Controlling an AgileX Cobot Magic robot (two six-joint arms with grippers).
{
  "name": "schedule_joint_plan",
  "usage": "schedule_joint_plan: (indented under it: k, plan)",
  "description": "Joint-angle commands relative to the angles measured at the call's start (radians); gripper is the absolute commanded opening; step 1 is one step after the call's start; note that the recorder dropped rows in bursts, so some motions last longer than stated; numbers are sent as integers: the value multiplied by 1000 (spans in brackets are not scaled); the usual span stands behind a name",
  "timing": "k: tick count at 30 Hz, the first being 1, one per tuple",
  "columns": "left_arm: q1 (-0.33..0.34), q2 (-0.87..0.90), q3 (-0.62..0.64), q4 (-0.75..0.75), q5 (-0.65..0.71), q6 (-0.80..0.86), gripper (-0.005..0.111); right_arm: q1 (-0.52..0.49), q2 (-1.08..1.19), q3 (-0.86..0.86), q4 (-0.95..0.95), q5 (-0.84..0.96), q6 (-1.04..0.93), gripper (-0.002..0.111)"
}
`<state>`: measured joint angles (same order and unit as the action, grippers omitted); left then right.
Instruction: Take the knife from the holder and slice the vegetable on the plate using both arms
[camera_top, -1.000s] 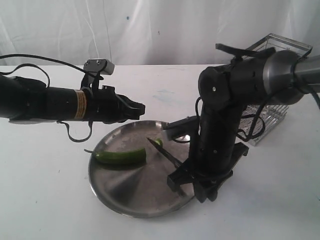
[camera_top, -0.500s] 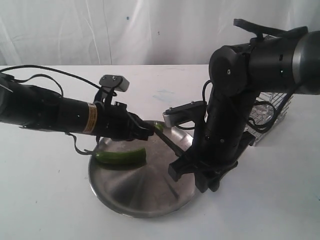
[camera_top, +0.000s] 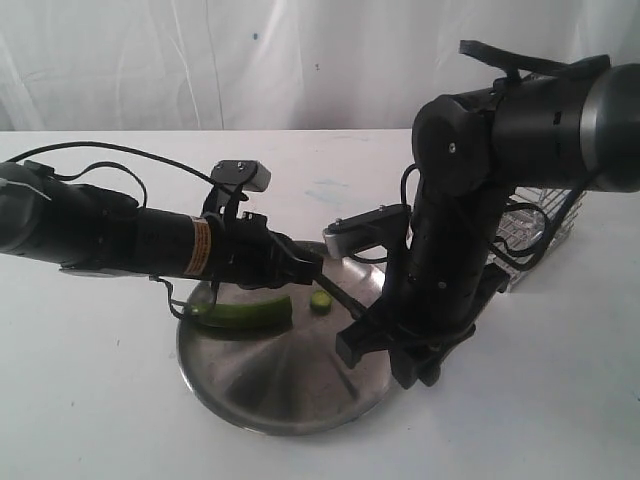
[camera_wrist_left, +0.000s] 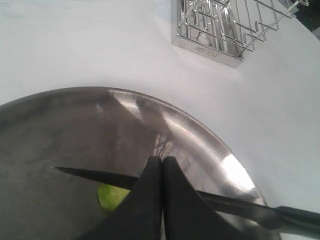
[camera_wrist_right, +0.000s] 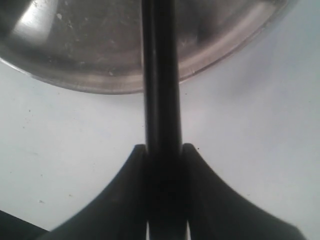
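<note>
The green chili (camera_top: 245, 312) lies on the left half of the steel plate (camera_top: 270, 380), with a small cut green piece (camera_top: 320, 300) lying apart to its right. My left gripper (camera_top: 308, 265) hovers low over the plate's far side, shut with nothing between its fingers. In the left wrist view its tips (camera_wrist_left: 162, 160) sit just over the black knife (camera_wrist_left: 230, 204), with the green piece (camera_wrist_left: 111, 196) beside them. My right gripper (camera_top: 385, 345) is shut on the knife (camera_top: 345, 300), blade slanting over the plate. The right wrist view shows the gripper (camera_wrist_right: 162, 150) clamping the handle (camera_wrist_right: 161, 75) beyond the plate's rim (camera_wrist_right: 100, 50).
The wire holder (camera_top: 540, 230) stands at the back right, mostly hidden behind my right arm; in the left wrist view the holder (camera_wrist_left: 225, 25) stands beyond the plate (camera_wrist_left: 75, 125). White tabletop surrounds the plate, and a white curtain hangs behind.
My left arm has reached further right and lower over the plate. The right arm lifted and turned early on, then held. The cut piece now lies nearer the front by the blade.
</note>
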<state>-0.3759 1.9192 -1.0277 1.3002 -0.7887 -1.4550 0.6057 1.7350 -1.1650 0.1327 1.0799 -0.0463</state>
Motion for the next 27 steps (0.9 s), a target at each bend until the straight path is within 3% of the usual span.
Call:
schedule_joint_plan:
  k: [1,10,16,19,22,27]
  plan:
    - [-7,-4,5,-18,26,26,0,3,-9,3,-2,-14,-3,0]
    - [44,-101,5,-23,-43,47,0,3,-12,13,2,4,55,0]
    - [85,-207,5,121,192,-71,0,102,-60,122,9,-245,258,0]
    - [87,-238,5,292,345,-95,0,172,-63,141,9,-283,322,0]
    - [87,-240,5,444,380,-105,0,214,-60,141,9,-292,366,0]
    - [87,-234,5,395,378,-120,0,225,-60,141,-8,-342,458,0]
